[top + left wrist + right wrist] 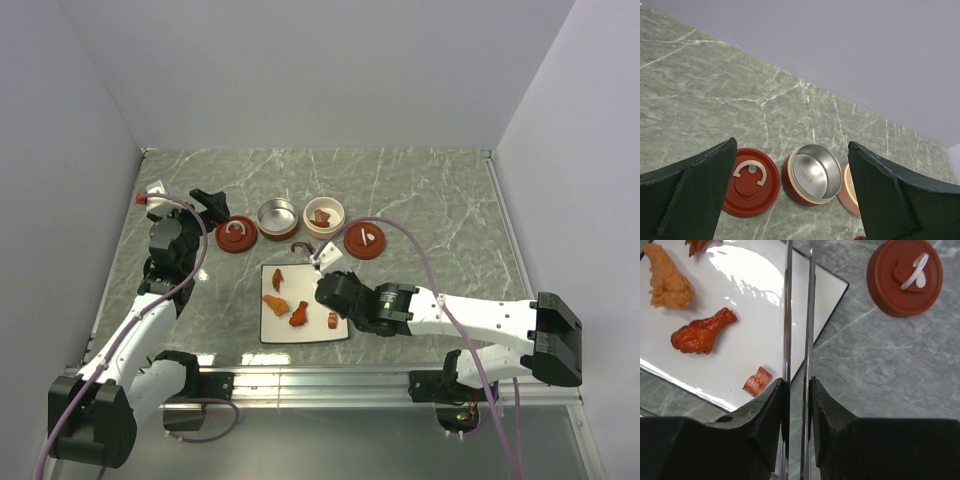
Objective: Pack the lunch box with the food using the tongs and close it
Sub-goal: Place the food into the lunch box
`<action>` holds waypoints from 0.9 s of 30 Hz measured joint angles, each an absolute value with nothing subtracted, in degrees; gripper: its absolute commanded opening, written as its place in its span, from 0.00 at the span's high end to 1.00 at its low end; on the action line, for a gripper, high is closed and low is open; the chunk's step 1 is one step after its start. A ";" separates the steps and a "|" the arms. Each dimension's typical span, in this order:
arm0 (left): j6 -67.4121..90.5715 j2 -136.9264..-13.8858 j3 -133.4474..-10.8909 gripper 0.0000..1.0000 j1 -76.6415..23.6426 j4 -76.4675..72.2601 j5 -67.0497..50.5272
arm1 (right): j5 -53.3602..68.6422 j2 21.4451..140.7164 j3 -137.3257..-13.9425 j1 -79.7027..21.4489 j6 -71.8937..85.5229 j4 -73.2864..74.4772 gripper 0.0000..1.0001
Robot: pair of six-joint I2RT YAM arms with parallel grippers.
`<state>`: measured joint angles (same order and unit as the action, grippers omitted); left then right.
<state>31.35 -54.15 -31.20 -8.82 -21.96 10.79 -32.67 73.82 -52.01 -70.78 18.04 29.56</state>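
My right gripper (798, 383) is shut on the tongs (788, 310). Their two slim metal arms run almost parallel out over the right edge of the white plate (757, 305); the tips are out of the wrist view. On the plate lie food pieces: an orange chunk (667, 280), a red drumstick shape (702, 334) and a small striped strip (758, 381). In the top view the plate (315, 295) holds several pieces, and a dark curved strip (299, 246) is at the tongs' tips behind it. The lunch box is two open round bowls: an empty steel one (812, 174) and a pink one (324, 216) with food inside. My left gripper (792, 145) is held open to the left of them.
Two round red lids with white handles lie flat, one left of the steel bowl (750, 181) and one right of the pink bowl (905, 275). White walls close in the marble table (440, 200) at the back and sides. My left arm (170, 250) stands along the left edge.
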 measured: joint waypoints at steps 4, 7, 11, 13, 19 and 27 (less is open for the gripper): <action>31.33 -54.15 -31.20 0.01 -8.82 -21.96 10.81 | -31.83 73.76 -52.99 -67.18 14.83 27.49 0.70; 31.33 -54.15 -31.20 0.00 -8.82 -21.96 10.81 | -30.48 73.73 -53.71 -63.66 12.03 25.04 0.70; 31.33 -54.28 -31.20 0.01 -8.82 -21.96 10.83 | -27.49 74.04 -55.55 -58.92 8.12 21.34 0.70; 31.33 -54.39 -31.20 0.01 -8.82 -21.98 10.83 | -26.28 75.00 -57.12 -57.28 6.57 19.44 0.70; 31.33 -55.24 -31.20 0.00 -8.82 -21.96 10.85 | -21.02 81.47 -62.76 -54.19 2.61 15.03 0.70; 31.33 -55.48 -31.20 0.01 -8.80 -21.98 11.00 | -15.94 90.32 -68.31 -53.74 -0.56 14.37 0.70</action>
<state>31.33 -55.48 -31.20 -8.80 -21.98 11.00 -15.94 90.32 -68.31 -53.74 -0.56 14.37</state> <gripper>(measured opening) 0.995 0.338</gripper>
